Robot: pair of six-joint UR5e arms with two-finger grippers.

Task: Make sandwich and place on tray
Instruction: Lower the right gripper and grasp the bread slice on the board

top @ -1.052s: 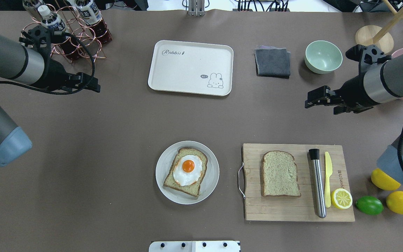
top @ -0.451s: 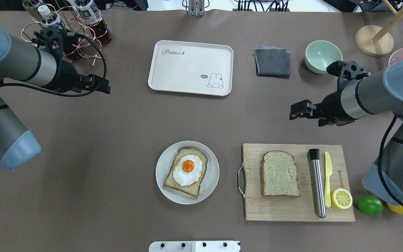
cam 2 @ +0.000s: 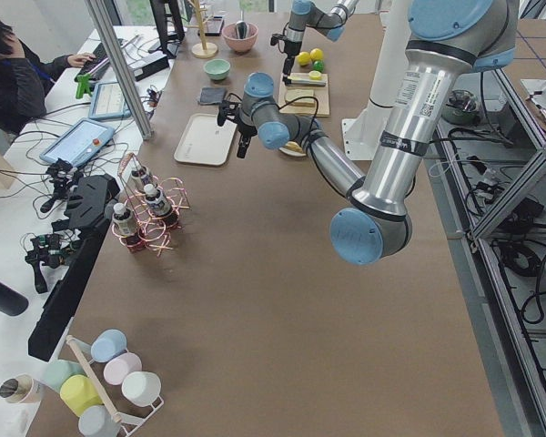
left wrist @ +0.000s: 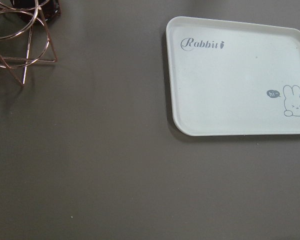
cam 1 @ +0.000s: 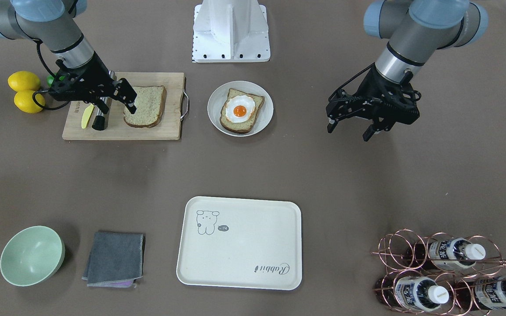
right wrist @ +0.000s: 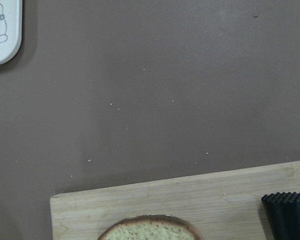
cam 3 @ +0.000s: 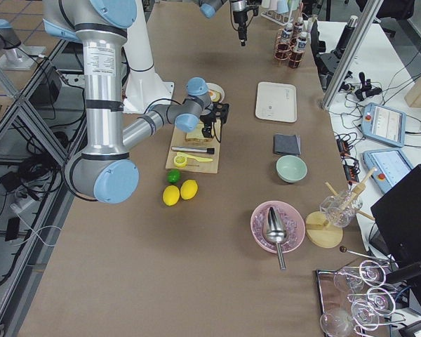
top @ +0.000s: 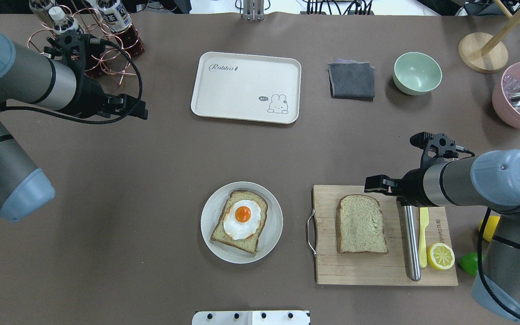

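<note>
Over the board's (cam 1: 165,127) far edge hangs the right pincer (cam 1: 117,108).

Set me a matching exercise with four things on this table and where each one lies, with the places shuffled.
Things:
1. fried egg
2. plain bread slice
3. grey cloth
4. lemon half

Places:
A. between the tray and the green bowl
B. beside the yellow knife
C. on the slice on the white plate
D. on the cutting board, nearest its metal handle

Pairs: 1-C, 2-D, 3-A, 4-B
</note>
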